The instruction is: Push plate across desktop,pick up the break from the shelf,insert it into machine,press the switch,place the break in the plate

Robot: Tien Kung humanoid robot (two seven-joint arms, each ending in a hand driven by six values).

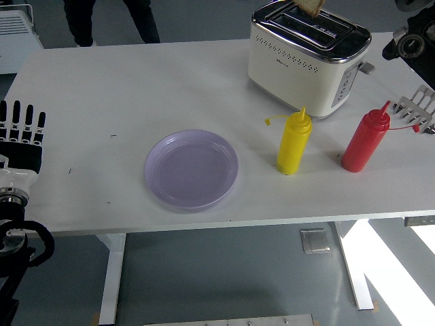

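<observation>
white table [136,88] | plate [191,169] centre | toaster [306,58] far right | grey floor [224,278]

Left hand [20,136] flat, fingers spread, at left edge; right arm [411,41] far right.

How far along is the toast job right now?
The plate sits mid-table, so the push looks done. A slice of bread is above the toaster, lifted back out, so the inserting looks done; whether the switch was pressed can't be told. The bread is in the right hand: the left hand rests open at the table's left edge, and the right arm is off to the right. The plate is empty, so plating the bread is left.
</observation>
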